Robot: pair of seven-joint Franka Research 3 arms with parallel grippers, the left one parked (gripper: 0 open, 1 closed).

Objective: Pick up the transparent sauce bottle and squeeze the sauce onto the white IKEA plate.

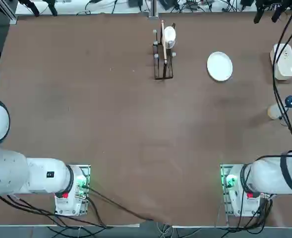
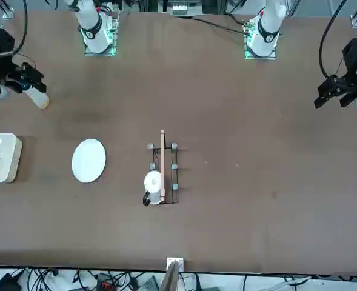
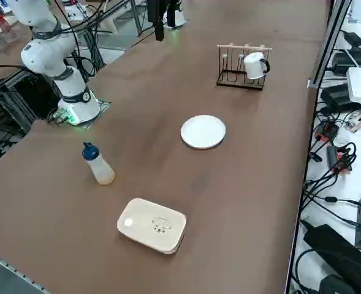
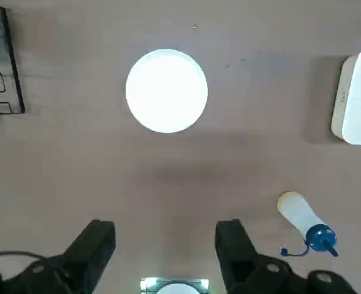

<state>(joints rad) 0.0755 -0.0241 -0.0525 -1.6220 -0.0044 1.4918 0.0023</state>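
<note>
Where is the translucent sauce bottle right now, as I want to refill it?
In the right side view, the translucent bottle with a blue nozzle cap lies on its side on the brown table, between the white robot arm's base and the white rounded-rectangular container.

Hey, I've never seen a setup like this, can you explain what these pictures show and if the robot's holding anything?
It's a pair of robot arms at a brown table; the right one does the work. One picture looks straight down, one faces the robot from across the table, one looks down from its right side, and one comes from the right arm's wrist, showing its open, empty gripper.

On the table are a round white plate, a squeeze bottle with a blue cap, a white rounded box, and a wire rack with a white mug. Nothing is held; the bottle lies on its side.
</note>
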